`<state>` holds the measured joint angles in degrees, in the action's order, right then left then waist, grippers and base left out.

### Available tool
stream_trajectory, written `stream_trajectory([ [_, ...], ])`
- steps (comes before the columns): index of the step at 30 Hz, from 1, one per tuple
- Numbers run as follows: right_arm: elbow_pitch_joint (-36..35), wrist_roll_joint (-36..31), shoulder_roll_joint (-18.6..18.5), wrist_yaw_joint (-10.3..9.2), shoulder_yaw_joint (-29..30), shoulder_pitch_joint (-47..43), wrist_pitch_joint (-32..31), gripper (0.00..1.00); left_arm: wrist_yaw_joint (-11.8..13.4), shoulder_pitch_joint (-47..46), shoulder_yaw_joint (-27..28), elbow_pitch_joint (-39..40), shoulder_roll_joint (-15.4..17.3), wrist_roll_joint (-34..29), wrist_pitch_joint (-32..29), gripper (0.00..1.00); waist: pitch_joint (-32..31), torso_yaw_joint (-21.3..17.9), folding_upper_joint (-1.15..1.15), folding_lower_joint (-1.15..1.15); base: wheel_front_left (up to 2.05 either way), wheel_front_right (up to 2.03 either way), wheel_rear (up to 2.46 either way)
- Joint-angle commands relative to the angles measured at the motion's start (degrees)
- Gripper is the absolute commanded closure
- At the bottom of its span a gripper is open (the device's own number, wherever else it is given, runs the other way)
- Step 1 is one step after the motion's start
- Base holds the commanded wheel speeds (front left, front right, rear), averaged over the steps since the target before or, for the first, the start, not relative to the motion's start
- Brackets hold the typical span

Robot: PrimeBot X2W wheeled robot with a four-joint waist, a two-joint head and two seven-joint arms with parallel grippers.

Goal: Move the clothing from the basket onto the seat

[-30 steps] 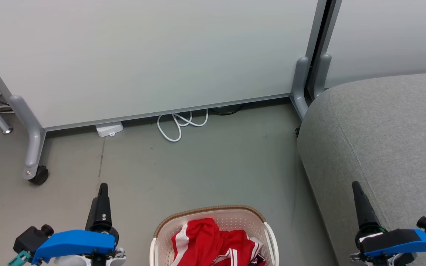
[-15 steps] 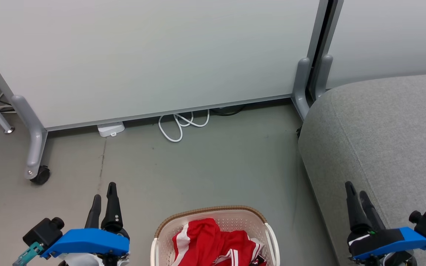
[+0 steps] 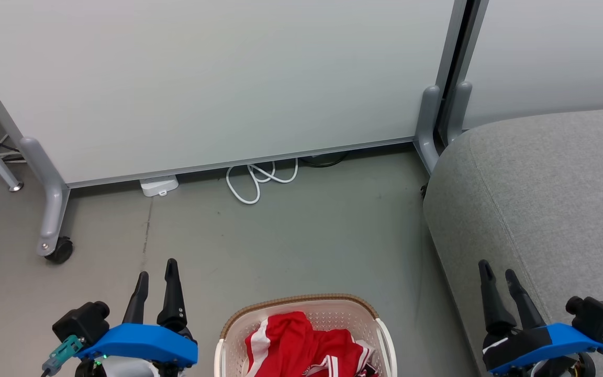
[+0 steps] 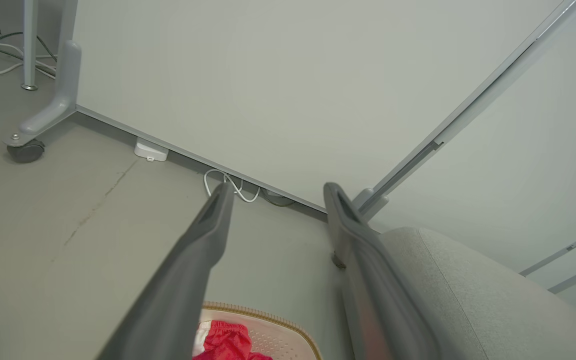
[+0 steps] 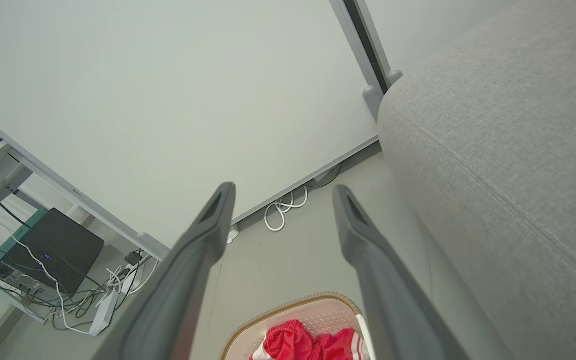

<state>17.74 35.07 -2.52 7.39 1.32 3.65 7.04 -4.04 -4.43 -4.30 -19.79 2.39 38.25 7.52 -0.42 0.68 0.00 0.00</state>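
The head view shows two empty grippers with jaws spread, the left gripper [image 3: 157,268] at lower left and the right gripper [image 3: 497,267] at lower right, one basket [image 3: 301,300] at bottom centre holding the red clothing [image 3: 301,340], and one seat [image 3: 542,199] at right; each wrist view shows its jaws parted above that basket at the bottom edge.

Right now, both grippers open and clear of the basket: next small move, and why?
Probably swing the right gripper left and down over the laundry basket. The red clothing lies heaped inside, untouched; the left gripper and the right are both open and empty. The grey couch seat sits on the right arm's side, so its carry looks shortest.
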Motion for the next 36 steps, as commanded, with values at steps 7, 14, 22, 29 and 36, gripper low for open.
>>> stream_trajectory([
  [7, 0.2, -5.1, -0.4, 0.10, -0.9, 1.0, 1.5, 0.00, -0.5, -1.7, -0.6, -0.2, 0.5, -6.4, 1.5, 0.00, -0.2, 0.2, 0.00, 0.00, 0.00, 0.00, 0.00],
  [14, 0.6, -8.6, -0.4, 0.11, -1.3, 0.8, 2.5, 0.00, -0.9, -1.8, -1.1, -0.7, 0.5, -10.6, 2.5, 0.00, -0.5, 0.3, 0.00, 0.00, 0.00, 0.00, 0.00],
  [22, 1.3, -12.6, -0.4, 0.12, -1.8, 0.8, 3.3, 0.00, -1.3, -1.8, -1.4, -2.0, 0.5, -12.9, 3.6, 0.00, -0.7, 0.5, 0.00, 0.00, 0.00, 0.00, 0.00],
  [29, 1.5, -16.2, -0.5, 0.12, -1.9, 0.6, 3.8, 0.00, -1.2, -2.0, -2.3, -3.2, 0.5, -14.8, 4.5, 0.00, -1.3, 0.6, 0.00, 0.00, 0.00, 0.00, 0.00],
  [36, 1.3, -18.7, -0.5, 0.13, -2.0, 0.2, 4.6, 0.00, -0.7, -2.0, -3.0, -3.9, 0.5, -16.6, 5.2, 0.00, -1.8, 0.9, 0.00, 0.00, 0.00, 0.00, 0.00],
])
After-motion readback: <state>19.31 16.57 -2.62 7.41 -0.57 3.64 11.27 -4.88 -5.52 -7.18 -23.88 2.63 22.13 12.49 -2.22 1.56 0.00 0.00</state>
